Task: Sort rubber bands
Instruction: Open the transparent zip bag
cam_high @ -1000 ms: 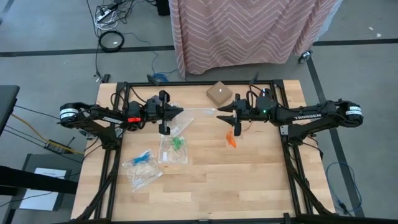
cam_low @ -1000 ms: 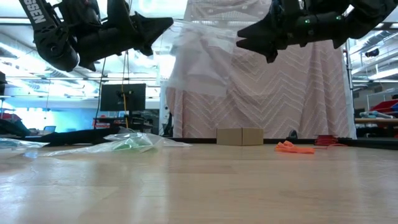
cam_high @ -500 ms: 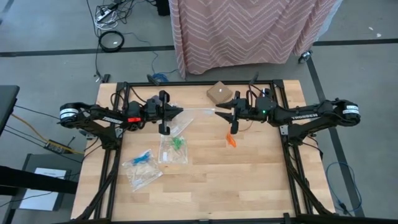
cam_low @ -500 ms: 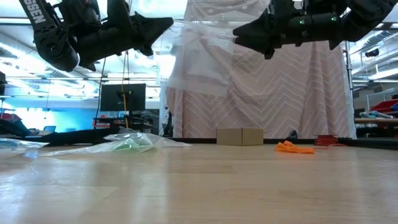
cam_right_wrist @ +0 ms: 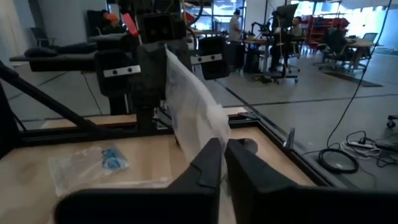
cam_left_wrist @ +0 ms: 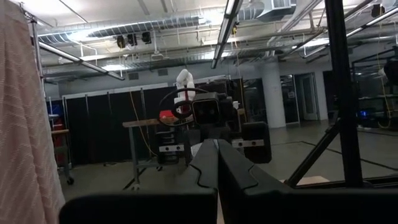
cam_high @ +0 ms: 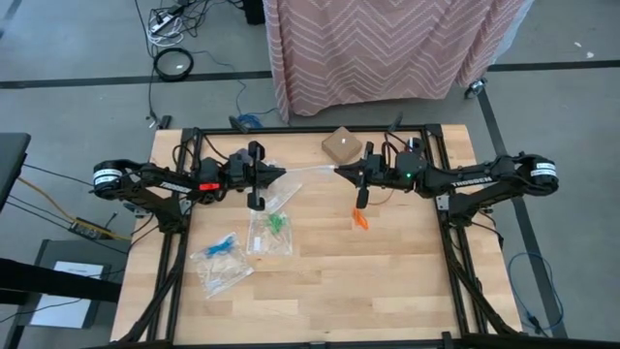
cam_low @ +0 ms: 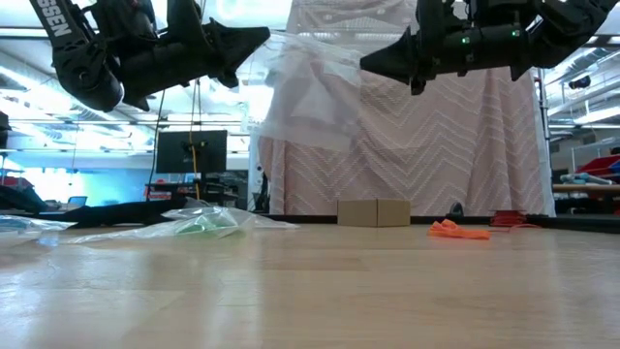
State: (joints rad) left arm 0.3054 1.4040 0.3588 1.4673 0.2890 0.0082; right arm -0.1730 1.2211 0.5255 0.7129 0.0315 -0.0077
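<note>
A clear plastic zip bag (cam_high: 308, 173) hangs in the air between my two grippers, above the table's far middle. My left gripper (cam_high: 282, 173) is shut on its left end and my right gripper (cam_high: 336, 170) is shut on its right end. Loose orange rubber bands (cam_high: 359, 219) lie in a small heap on the wood below my right gripper. Green rubber bands (cam_high: 276, 223) lie inside a flat clear bag on the table, and blue rubber bands (cam_high: 223, 244) lie inside another. My left gripper pinches the hanging bag's upper edge at its left end (cam_low: 277, 37) between its two fingers. The fingers come level from the table's left. The bag hangs below, clear of the table. My right gripper pinches the same bag's upper edge at its other end (cam_right_wrist: 212, 132) between its two fingers. Its fingers come level from the table's right. The film drops slack below them (cam_low: 310, 92).
A small cardboard box (cam_high: 340, 145) stands at the table's far edge, just behind the grippers. The two filled bags (cam_high: 254, 244) lie flat left of centre. Apart from the filled bags, the near half of the wooden table (cam_high: 320, 291) is bare. A patterned curtain (cam_high: 387, 48) hangs beyond the far edge.
My right gripper has shut, taking hold of the hanging bag's right end, and has turned slightly at the wrist while edging toward the left gripper. The bag stays hanging from my left gripper as before.
</note>
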